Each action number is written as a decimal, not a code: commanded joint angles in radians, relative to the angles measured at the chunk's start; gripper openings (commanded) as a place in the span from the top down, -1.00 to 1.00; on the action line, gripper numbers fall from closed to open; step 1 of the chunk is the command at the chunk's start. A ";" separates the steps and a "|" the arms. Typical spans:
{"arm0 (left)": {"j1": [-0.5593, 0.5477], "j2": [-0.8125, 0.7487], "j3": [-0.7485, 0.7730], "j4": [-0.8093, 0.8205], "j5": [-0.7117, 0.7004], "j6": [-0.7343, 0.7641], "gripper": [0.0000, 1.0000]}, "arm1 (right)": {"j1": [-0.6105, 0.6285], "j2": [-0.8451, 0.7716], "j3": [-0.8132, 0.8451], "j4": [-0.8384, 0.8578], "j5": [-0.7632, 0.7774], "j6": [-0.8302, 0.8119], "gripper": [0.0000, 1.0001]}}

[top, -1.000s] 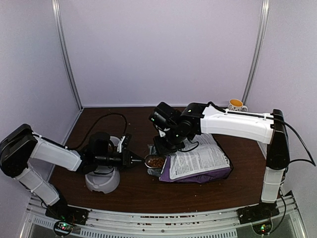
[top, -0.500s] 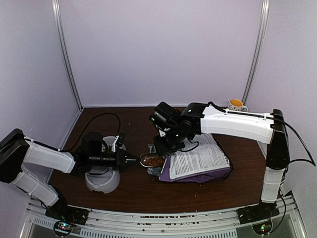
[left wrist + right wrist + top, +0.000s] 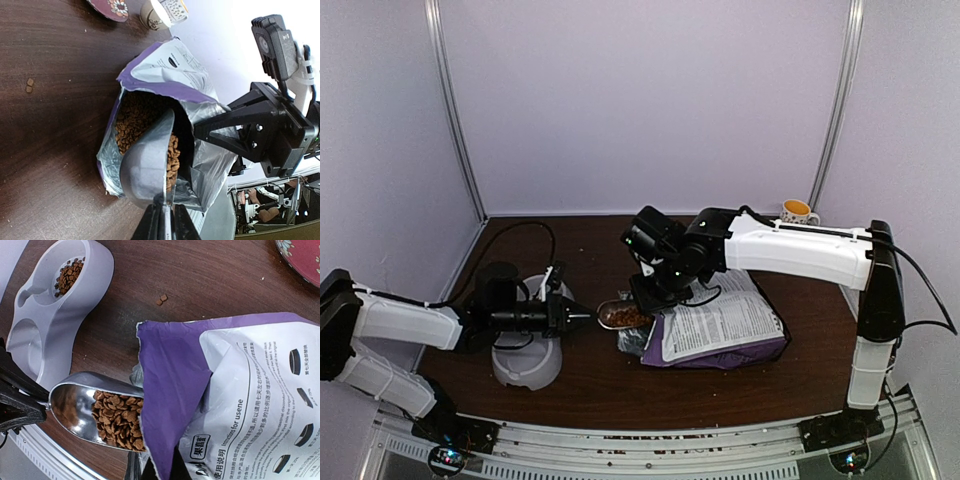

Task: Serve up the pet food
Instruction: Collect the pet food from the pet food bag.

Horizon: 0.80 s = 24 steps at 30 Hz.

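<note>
Dark table (image 3: 200, 280): left gripper (image 3: 162, 222) clamps a scoop (image 3: 145, 165) of kibble (image 3: 172, 160); right gripper (image 3: 202, 129) pinches the bag (image 3: 235, 390); bowl (image 3: 30, 335) holds little, pouring remains.

One purple bag (image 3: 720, 328), one metal scoop (image 3: 75, 402) and one white feeder (image 3: 55, 320) with two wells share the single counter (image 3: 590, 385). Two mugs stand by its far right corner, and there is one red plate (image 3: 300, 255). Of pet food (image 3: 117, 422) there are three lots: scoop, bag, one feeder well. Two loose pellets (image 3: 161, 299) lie on the bare wood. Arms: two, the left arm (image 3: 405, 320) and the right arm (image 3: 800, 250).
</note>
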 commanded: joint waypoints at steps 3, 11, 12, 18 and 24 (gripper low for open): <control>0.013 -0.035 -0.012 0.025 0.015 0.009 1.00 | -0.012 -0.050 -0.006 0.035 0.025 0.016 1.00; 0.028 -0.059 -0.023 0.022 0.027 0.004 1.00 | -0.016 -0.057 -0.016 0.035 0.035 0.019 1.00; 0.030 -0.061 -0.025 0.023 0.029 0.003 1.00 | -0.016 -0.059 -0.016 0.033 0.038 0.020 1.00; 0.036 -0.082 -0.030 0.012 0.040 0.003 1.00 | -0.021 -0.066 -0.025 0.036 0.042 0.027 1.00; 0.034 -0.044 -0.004 -0.017 0.022 0.010 1.00 | -0.022 -0.066 -0.016 0.045 0.025 0.026 1.00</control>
